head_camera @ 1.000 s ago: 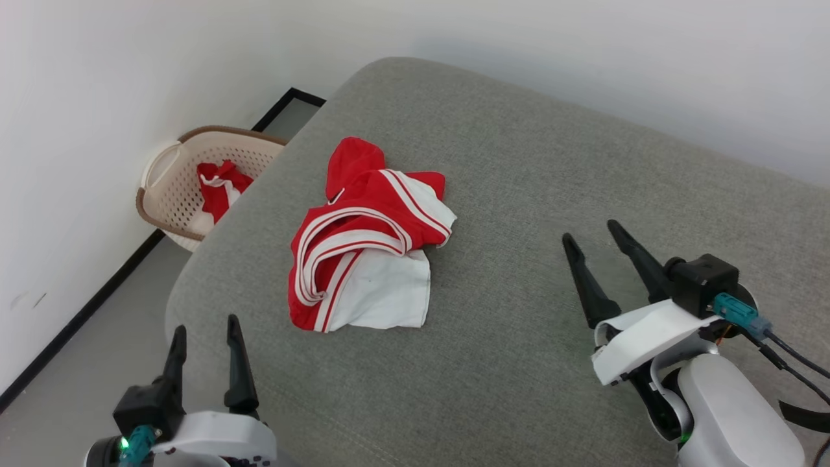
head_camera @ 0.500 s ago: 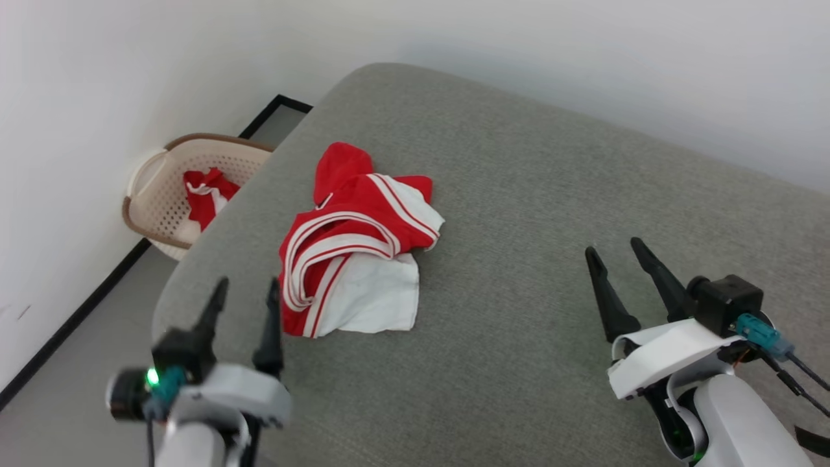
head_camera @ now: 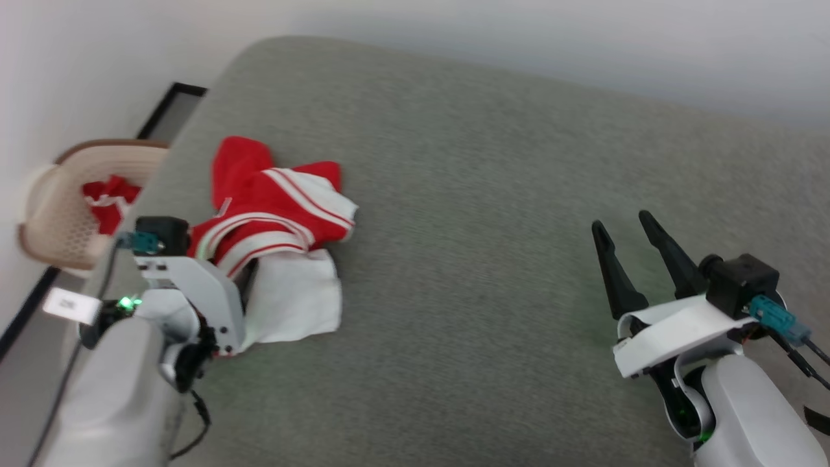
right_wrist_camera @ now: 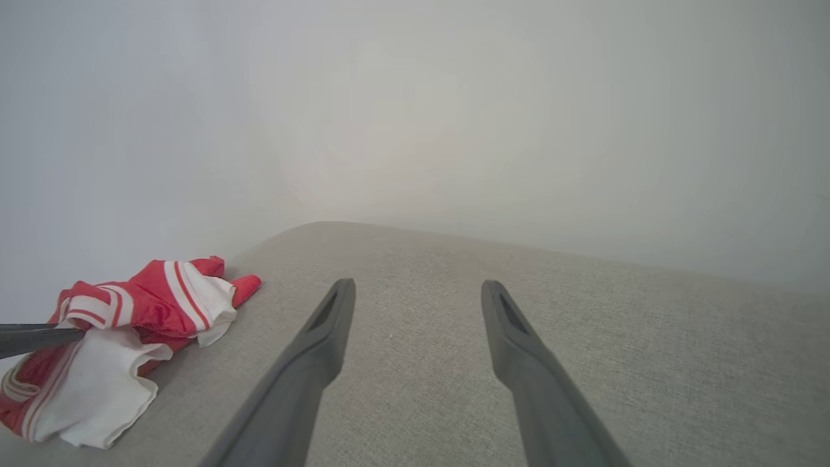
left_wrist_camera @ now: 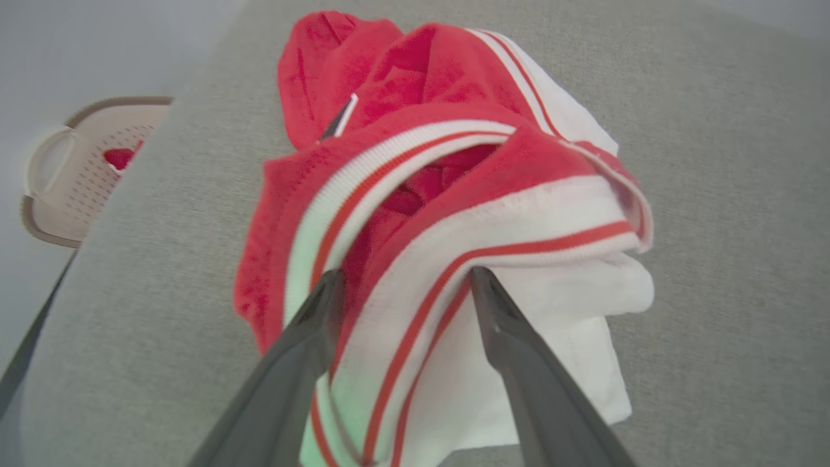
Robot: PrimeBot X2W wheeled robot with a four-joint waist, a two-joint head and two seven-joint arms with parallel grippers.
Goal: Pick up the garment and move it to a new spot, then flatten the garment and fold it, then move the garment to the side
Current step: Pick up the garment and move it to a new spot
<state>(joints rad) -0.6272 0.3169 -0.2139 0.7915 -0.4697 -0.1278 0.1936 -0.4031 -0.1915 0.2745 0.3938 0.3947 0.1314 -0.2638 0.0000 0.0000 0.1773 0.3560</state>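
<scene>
Head view, somewhat blurred.
Item 1: garment, a red jersey T-shirt with white sleeve panels and red-and-white striped trim. It lies crumpled in a heap on the left part of a grey fabric cushion, near the cushion's left edge.
Item 2: right gripper, with 2 long dark fingers spread wide and nothing between them. It sits over bare cushion on the right, well apart from the garment.
Item 3: laundry basket, beige perforated plastic with a brown rim. It stands on the grey floor just beside the cushion's left edge, close to the white wall, and holds a bunched red-and-white cloth.

Left wrist view.
Item 4: left gripper, with 2 fingers set wide apart and both tips just above the near side of the garment. A striped trim band crosses the gap between them. The tip at this view's right is in plain view at the edge of that band. The fabric is not pinched. The laundry basket shows at upper left.

Right wrist view.
The garment lies at lower left, and a dark finger of the left gripper reaches in front of it from the frame's left edge. The right gripper's own fingers are parted above bare cushion.
</scene>
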